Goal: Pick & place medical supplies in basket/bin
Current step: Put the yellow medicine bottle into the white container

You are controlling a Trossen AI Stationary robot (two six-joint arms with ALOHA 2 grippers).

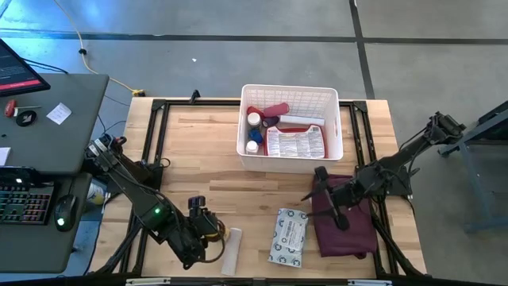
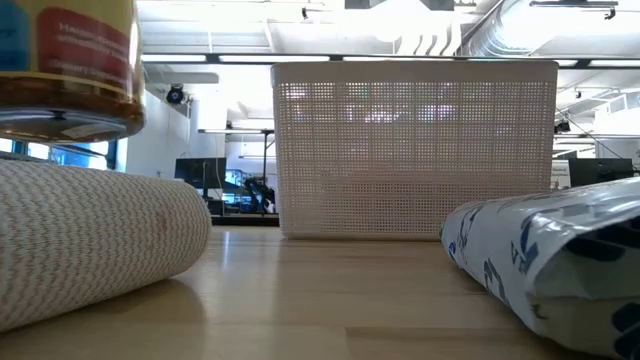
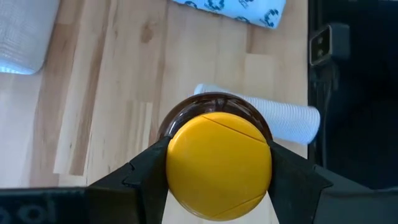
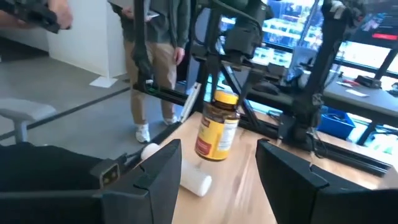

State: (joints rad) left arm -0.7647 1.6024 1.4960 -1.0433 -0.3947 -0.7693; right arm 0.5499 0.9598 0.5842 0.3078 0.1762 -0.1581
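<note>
Reaching in from the bench's left edge, the left arm runs low along the near side, its left end effector [image 1: 210, 225] held near the front edge. Its two dark fingers [image 3: 146, 171] clamp an amber bottle [image 3: 217, 165] with a yellow lid, one finger on each side just under the lid; the right wrist view shows the bottle upright and lifted clear of the bench [image 1: 198, 151]. Just beside the bottle, a white roll [image 1: 231, 250] lies on its side on the wood. A little farther along the near edge lies a grey-white packet [image 1: 288, 237] with blue print, apart from the roll.

Bending in from the bench's right side, the right arm ends above a maroon cloth [image 1: 343, 226] that lies on the bench. The right end effector [image 1: 325, 187] hangs over the cloth's far end with its fingers [image 4: 289, 171] parted and nothing between them.

Beyond both arms, at the middle of the far edge, stands the white basket [image 1: 291, 95] with fine lattice walls. Inside it lie a red case [image 1: 295, 143] with a printed label, small bottles [image 1: 253, 133] with white and blue caps, and a few tubes [image 1: 278, 111].
</note>
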